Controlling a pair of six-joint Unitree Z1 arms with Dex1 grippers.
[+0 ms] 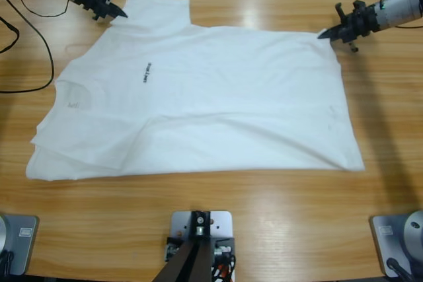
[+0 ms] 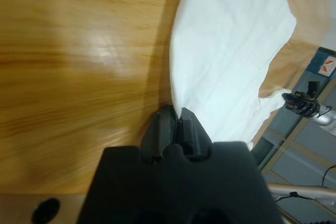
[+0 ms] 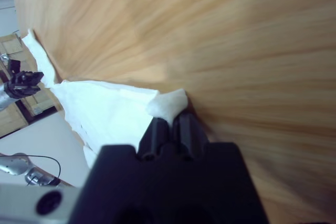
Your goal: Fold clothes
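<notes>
The clothes are one white T-shirt (image 1: 218, 104) on the wooden table (image 1: 277, 216), its near side folded in, neck to the left, hem to the right, with a small dark print (image 1: 147, 72) on the chest. At the upper left, my left gripper (image 1: 122, 12) touches the far sleeve; in the left wrist view its jaws (image 2: 176, 113) are shut on the sleeve's edge (image 2: 231, 51). At the upper right, my right gripper (image 1: 322, 34) sits at the far hem corner. Its jaws (image 3: 169, 121) are shut, with a small bunch of white cloth (image 3: 168, 103) at the tips.
Bare wood runs along the front of the table and to the right of the hem. A black cable (image 1: 39, 51) loops over the table's left end. The near sleeve (image 1: 66, 156) lies creased at the lower left.
</notes>
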